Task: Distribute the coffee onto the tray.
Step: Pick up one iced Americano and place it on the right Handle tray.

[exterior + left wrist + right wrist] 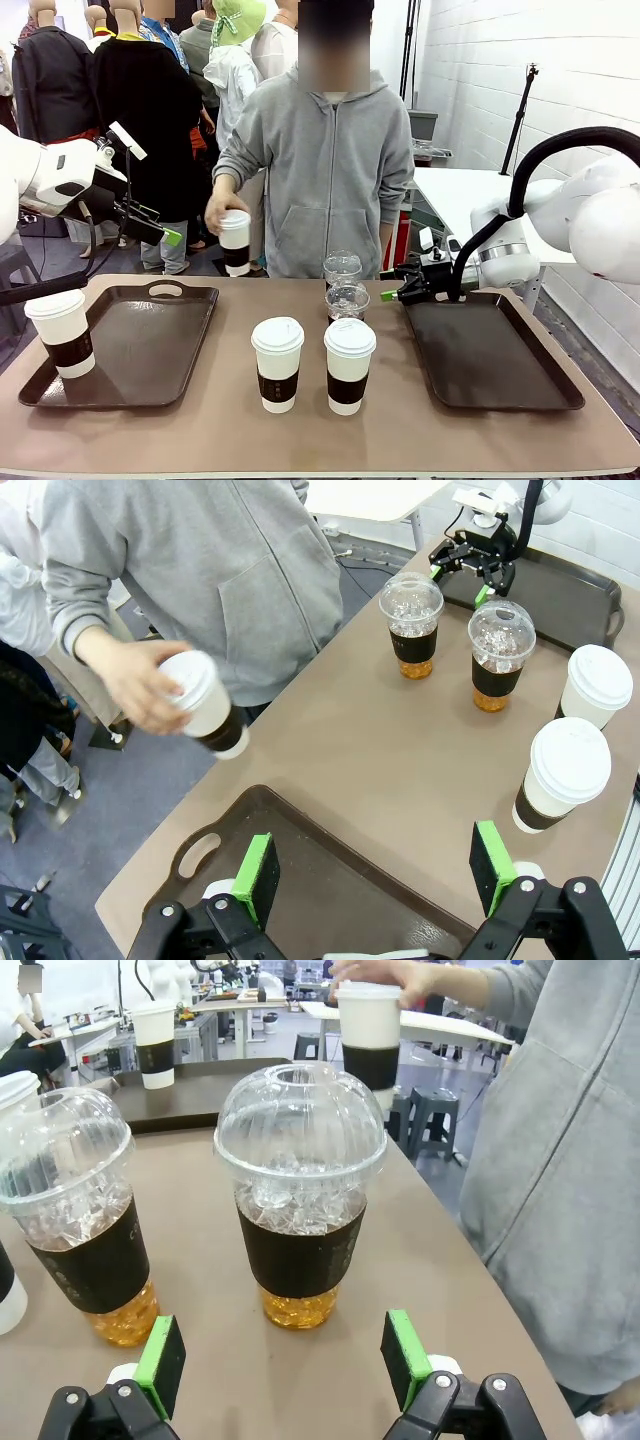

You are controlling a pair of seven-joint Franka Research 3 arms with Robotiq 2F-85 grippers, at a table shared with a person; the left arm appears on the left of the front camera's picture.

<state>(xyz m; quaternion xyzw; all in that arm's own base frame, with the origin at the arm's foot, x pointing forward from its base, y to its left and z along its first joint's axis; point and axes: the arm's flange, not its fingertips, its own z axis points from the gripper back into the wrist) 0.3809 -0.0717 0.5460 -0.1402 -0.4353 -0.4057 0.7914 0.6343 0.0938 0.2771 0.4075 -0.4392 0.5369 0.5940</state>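
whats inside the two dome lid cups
Ice up top and amber coffee at the bottom of both cups. The dark sleeves hide the middle.

Iced coffee cups [300, 1210]: clear glossy plastic, domed lids. Paper cups [277, 365]: matt white paper, smooth lids, dark matt sleeves. Left tray [150, 340] and right tray [490, 360]: dark brown plastic, faint sheen. Tabletop [200, 440]: smooth matt tan. Person's hoodie [330, 170]: soft grey cloth.
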